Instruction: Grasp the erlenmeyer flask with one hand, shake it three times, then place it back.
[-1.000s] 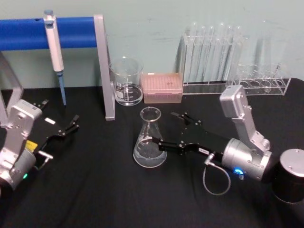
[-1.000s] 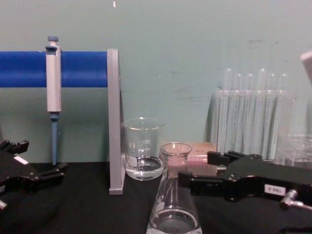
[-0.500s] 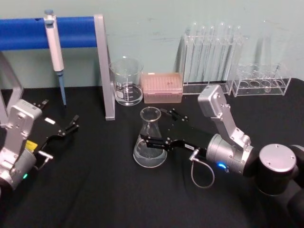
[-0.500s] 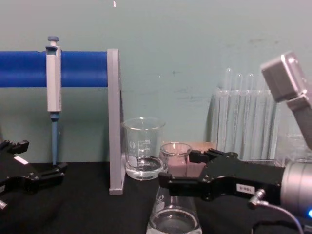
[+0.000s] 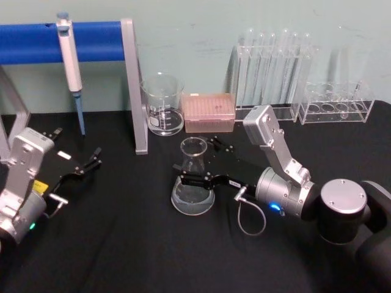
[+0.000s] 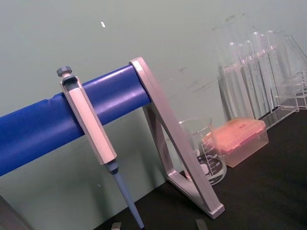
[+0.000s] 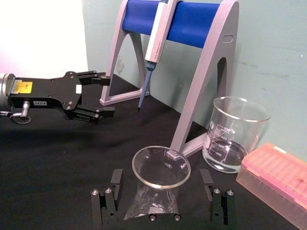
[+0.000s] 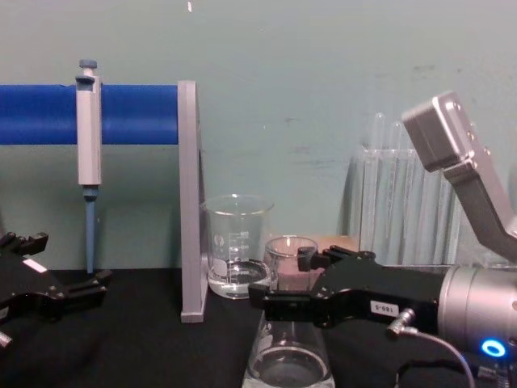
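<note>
The erlenmeyer flask [image 5: 193, 180] is clear glass and stands upright on the black table, seen from the side in the chest view [image 8: 288, 357]. My right gripper [image 5: 195, 161] is open, with one finger on each side of the flask's neck and upper body. In the right wrist view the flask [image 7: 161, 178] sits centred between the two black fingers [image 7: 108, 201], with a gap on both sides. In the chest view the right gripper [image 8: 279, 279] is level with the neck. My left gripper [image 5: 85, 163] rests open at the table's left, far from the flask.
A blue-barred pipette stand [image 5: 132, 85] holding a pipette [image 5: 69, 58] stands at the back left. A glass beaker [image 5: 163, 105] and a pink tip box [image 5: 209, 112] sit just behind the flask. Racks of test tubes [image 5: 272, 67] line the back right.
My right gripper has moved left towards the flask, and its open fingers now straddle the neck. The flask and the left arm have not moved.
</note>
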Controlling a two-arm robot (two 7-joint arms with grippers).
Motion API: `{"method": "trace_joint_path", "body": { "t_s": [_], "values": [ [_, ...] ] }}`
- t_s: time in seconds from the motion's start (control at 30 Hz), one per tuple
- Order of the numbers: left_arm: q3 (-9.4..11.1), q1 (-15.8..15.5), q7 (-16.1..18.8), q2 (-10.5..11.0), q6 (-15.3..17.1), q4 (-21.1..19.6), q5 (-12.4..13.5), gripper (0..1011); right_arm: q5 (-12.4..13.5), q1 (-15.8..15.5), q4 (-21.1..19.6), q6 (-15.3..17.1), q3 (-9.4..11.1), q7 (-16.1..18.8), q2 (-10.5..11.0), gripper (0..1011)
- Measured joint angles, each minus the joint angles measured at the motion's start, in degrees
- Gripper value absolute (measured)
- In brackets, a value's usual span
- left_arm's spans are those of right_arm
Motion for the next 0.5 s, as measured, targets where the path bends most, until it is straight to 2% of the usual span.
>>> {"method": "trace_joint_path", "body": {
  "t_s": [0.27, 0.5],
  "values": [
    [0.0, 0.0, 0.0, 0.0, 0.0, 0.0, 0.0, 1001, 0.07, 0.29, 0.75, 0.44, 0.44, 0.19, -0.93, 1000],
    [0.0, 0.0, 0.0, 0.0, 0.0, 0.0, 0.0, 1001, 0.1, 0.29, 0.76, 0.48, 0.46, 0.18, -0.93, 1000]
  ]
}}
